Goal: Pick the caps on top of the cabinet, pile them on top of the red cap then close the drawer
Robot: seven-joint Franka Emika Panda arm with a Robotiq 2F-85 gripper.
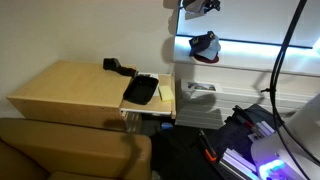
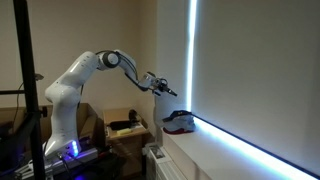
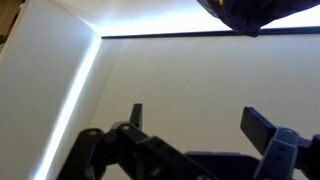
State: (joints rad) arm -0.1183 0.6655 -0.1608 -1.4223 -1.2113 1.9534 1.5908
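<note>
An exterior view looks down on the cabinet (image 1: 65, 90), an exterior view watches the arm (image 2: 75, 78) from afar, both sharing the red cap (image 1: 204, 47) (image 2: 178, 121); the wrist view closely faces the ledge (image 3: 180, 90).

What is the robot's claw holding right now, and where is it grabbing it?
Nothing. The claw is open and empty, and the caps lie on the sill, apart from it.

The caps (image 1: 205, 45) lie on the ledge (image 1: 250, 62), right of the cabinet (image 1: 65, 88); the drawer (image 1: 141, 91) juts out.
</note>
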